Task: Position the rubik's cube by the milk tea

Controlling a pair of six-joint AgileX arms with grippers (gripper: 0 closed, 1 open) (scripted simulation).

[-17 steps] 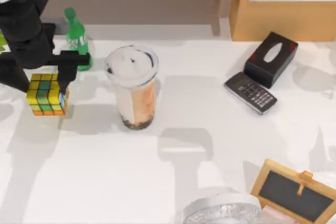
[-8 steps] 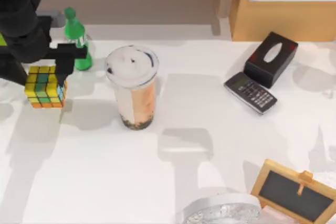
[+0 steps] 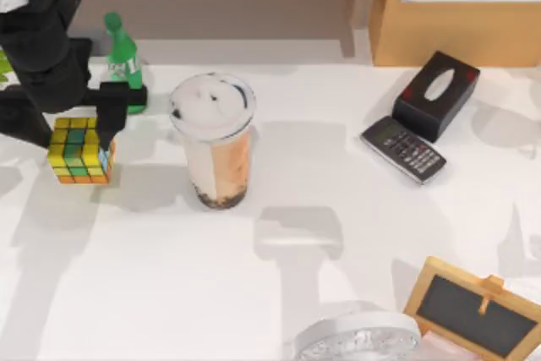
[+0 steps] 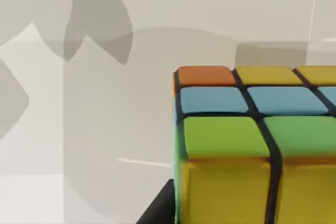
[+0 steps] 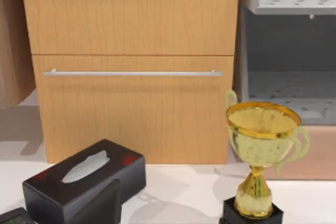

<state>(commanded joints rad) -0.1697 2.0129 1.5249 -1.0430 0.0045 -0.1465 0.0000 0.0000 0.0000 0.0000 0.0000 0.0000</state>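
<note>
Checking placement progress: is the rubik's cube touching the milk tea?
No, in the top view the rubik's cube sits apart from the milk tea, bare table between.

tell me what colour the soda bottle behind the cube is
Green, with a green cap and a pale label: the soda bottle shows best in the top view.

I can't read any text: green bottle (image 3: 123,60) label and calculator (image 3: 403,149) keys too small, illegible.

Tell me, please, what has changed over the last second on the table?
The left claw, shut on the rubik's cube, drifted a little toward the table's left, then came back right, nearer the milk tea. Nothing was released. The green bottle, calculator and tissue box stayed put.
</note>
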